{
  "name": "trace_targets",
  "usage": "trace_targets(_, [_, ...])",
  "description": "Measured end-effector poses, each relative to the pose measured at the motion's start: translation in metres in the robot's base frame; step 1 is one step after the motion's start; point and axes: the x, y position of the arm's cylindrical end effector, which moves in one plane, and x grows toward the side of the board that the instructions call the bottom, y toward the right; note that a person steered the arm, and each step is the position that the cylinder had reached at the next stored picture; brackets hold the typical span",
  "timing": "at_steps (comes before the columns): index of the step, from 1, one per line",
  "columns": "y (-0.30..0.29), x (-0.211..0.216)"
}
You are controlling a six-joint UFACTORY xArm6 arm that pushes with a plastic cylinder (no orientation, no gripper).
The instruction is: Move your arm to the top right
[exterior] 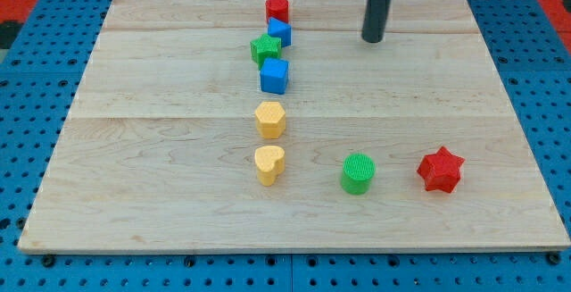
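Board: you are looking at a pale wooden board (pixel 178 149) made of long planks with visible grain, lying on a blue perforated surface (pixel 36 104).
Rod: a straight, dark, matte cylinder comes down from the view's top edge, right of centre.
My tip (pixel 373 39): it sits on the board near the view's top, right of the middle, well apart from every block.
Pincer: the arm carries none, only the rod, so you have no jaws to read as spread or pressed together.
Red cylinder (pixel 277 9): smooth and short, it heads a column left of the tip.
Upper blue block (pixel 280 32): angular, just below the red cylinder; you cannot tell its exact shape.
Green star (pixel 265 49): ribbed on top, touching the upper blue block.
Blue cube (pixel 275 75): sharp-edged, just below the star.
Yellow hexagon (pixel 270 119): faceted, lower in the column.
Yellow heart (pixel 269 163): rounded lobes, below the hexagon.
Green cylinder (pixel 358 173): finely ridged, near the view's bottom.
Red star (pixel 441 170): chunky, right of the green cylinder.
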Motion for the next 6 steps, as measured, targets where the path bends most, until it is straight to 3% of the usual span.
trace_targets(3, [0.009,-0.010])
trace_targets(5, [0.055,-0.050])
trace_targets(6, [0.078,-0.094])
